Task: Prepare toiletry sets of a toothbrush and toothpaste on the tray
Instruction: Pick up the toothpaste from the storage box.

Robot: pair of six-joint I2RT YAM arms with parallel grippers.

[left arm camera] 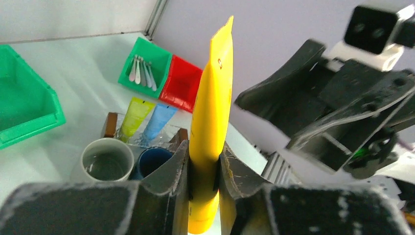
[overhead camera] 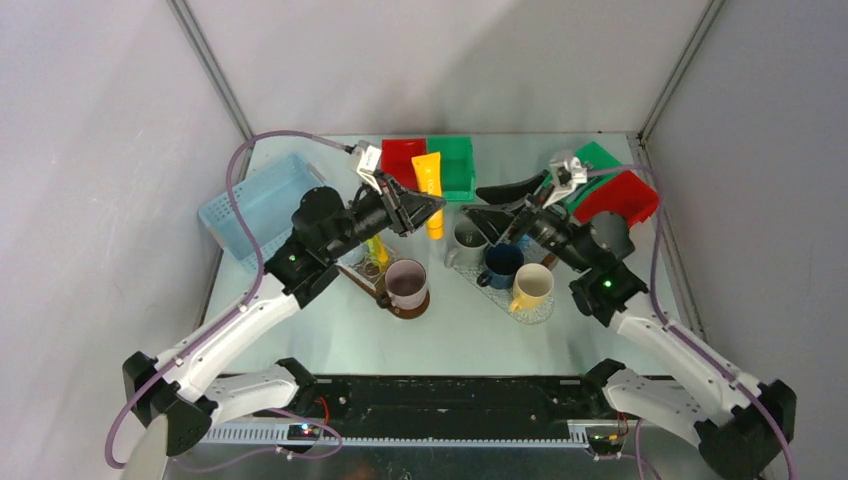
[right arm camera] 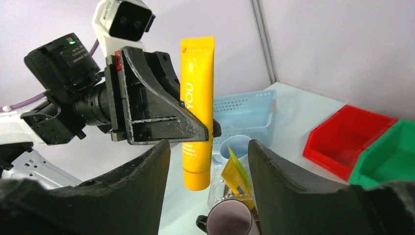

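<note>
— where is the orange-yellow tube [right arm camera: 197,98] seen?
— it is held in the air over the back middle of the table [overhead camera: 330,330], upright in the wrist views. it is clamped between the fingers of the left gripper [left arm camera: 203,149]. the grip is taken on its lower part, towards the cap, and the flat crimped end is pointed up.
— and the right gripper [right arm camera: 209,149]?
— its jaws are spread wide and nothing is held in them. it is aimed at the tube from the opposite side and is set apart from it.
— what else of the sets is shown?
— a lime green tube [left arm camera: 134,115] and a light blue tube [left arm camera: 159,120] are laid side by side just behind the grey mug [left arm camera: 106,159] and the blue mug [left arm camera: 154,161]. pale toothbrushes [left arm camera: 141,70] are gathered in a green bin [left arm camera: 160,61], with a red bin [left arm camera: 182,83] just beside it. a second yellow tube [right arm camera: 235,174] is propped in a clear tray [right arm camera: 215,193] next to the purple mug [right arm camera: 230,223].
</note>
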